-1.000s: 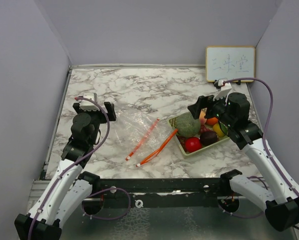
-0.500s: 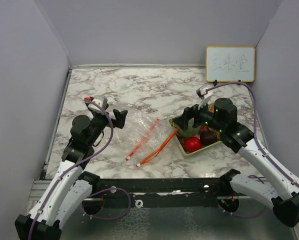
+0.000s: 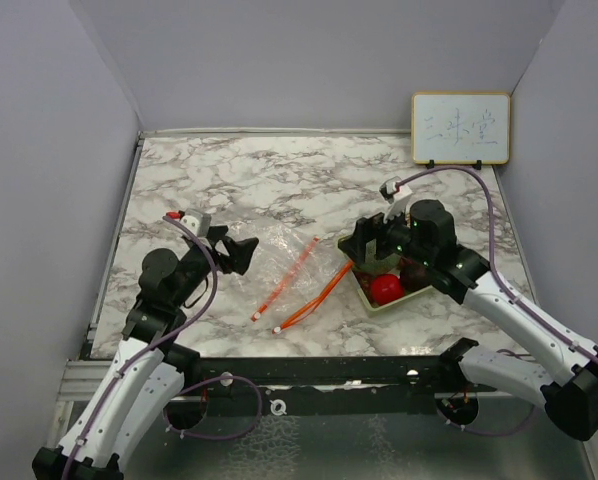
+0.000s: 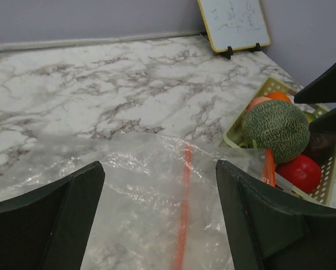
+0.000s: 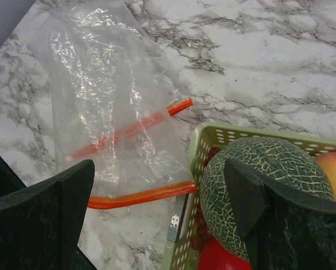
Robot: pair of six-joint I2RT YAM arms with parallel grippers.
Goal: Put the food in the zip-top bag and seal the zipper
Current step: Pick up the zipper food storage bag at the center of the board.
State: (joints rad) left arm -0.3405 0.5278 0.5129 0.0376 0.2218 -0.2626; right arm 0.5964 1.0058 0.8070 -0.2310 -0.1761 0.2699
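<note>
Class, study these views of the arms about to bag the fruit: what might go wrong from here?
1. The melon is big and round. The open right gripper beside it may barely span it, so it might slip.
2. The bag lies flat and limp, so the open left gripper may pinch both layers together.
3. One zipper strip reaches the basket, so lifting the bag might tug it.

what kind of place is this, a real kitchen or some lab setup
Probably a lab test booth: plain grey walls box in a marble-pattern table, robot arms are mounted at its near edge, a whiteboard stands behind.
</note>
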